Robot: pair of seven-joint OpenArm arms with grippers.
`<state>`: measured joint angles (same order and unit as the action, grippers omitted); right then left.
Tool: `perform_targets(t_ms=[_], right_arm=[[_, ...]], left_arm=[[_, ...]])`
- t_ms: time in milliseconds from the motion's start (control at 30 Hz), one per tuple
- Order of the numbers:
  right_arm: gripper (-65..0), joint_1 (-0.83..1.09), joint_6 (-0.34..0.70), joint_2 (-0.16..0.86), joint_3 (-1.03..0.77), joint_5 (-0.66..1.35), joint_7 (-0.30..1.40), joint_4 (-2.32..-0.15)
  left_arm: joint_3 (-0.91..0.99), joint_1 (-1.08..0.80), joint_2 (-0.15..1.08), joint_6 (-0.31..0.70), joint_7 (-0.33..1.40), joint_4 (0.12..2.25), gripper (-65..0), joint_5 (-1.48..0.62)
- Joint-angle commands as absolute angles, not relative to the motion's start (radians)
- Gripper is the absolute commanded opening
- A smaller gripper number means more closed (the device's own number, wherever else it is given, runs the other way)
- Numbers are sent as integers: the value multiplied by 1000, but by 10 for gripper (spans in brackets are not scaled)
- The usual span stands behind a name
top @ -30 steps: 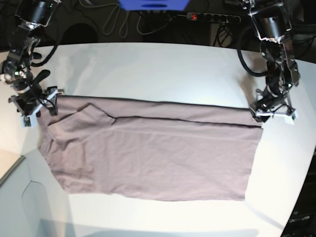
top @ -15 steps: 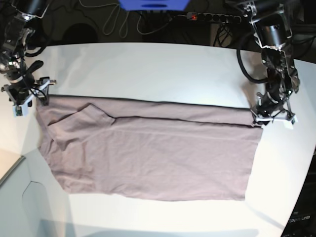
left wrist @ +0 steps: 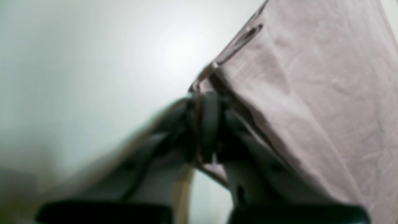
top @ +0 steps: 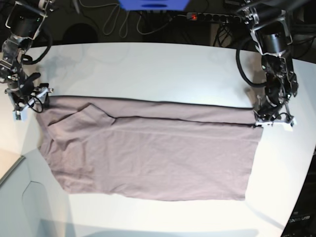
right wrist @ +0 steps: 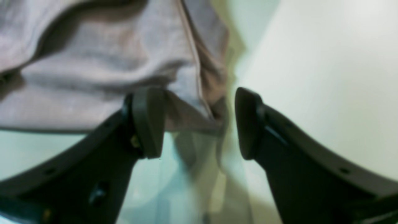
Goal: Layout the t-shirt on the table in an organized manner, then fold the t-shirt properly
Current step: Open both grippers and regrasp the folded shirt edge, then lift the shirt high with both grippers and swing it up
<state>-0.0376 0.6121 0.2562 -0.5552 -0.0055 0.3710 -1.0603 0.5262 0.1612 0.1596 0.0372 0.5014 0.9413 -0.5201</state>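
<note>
Two grippers sit at opposite ends of the t-shirt (top: 148,148), which you have spread across the white table (top: 148,69) with its long folded edge running along the far side. Your left gripper (top: 273,120), on the right of the base view, is down at the shirt's far right corner; in the left wrist view its fingers (left wrist: 208,124) are pressed together with a thin edge of the mauve fabric (left wrist: 311,93) caught between them, so it is pinching the shirt's corner. That view is blurred, and you cannot make out how much cloth lies in the pinch.

Your right gripper (top: 27,101), on the left of the base view, stands at the shirt's far left corner. In the right wrist view its two dark fingers (right wrist: 146,121) are spread wide, and a bunched fold of the shirt (right wrist: 124,62) hangs down between them, near the left finger and apart from the right one. Nothing is clamped there.

On the table the shirt lies mostly flat, with a sleeve (top: 81,118) folded over the body near the left end and light creases across the middle. Its near edge lies well inside the table's curved rim. Behind the table you can see a black power strip (top: 212,18) with a red light, and loose cables (top: 118,22).
</note>
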Motion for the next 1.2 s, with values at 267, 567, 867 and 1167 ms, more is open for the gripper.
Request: perform_targets(t_ms=[267, 567, 867, 1167], right_arm=[[-292, -42, 621, 275, -555, 1, 321, -983], [-606, -19, 698, 283, -553, 1, 321, -954], [-650, 68, 698, 283, -558, 1, 323, -1099], [-650, 134, 698, 274, -559, 2, 326, -1431]], left_arm=[[522, 159, 163, 27, 545, 943, -648, -510], [522, 130, 163, 27, 547, 977, -649, -510], [524, 36, 163, 27, 547, 1141, -649, -510], [530, 21, 163, 21, 613, 1322, -649, -516]])
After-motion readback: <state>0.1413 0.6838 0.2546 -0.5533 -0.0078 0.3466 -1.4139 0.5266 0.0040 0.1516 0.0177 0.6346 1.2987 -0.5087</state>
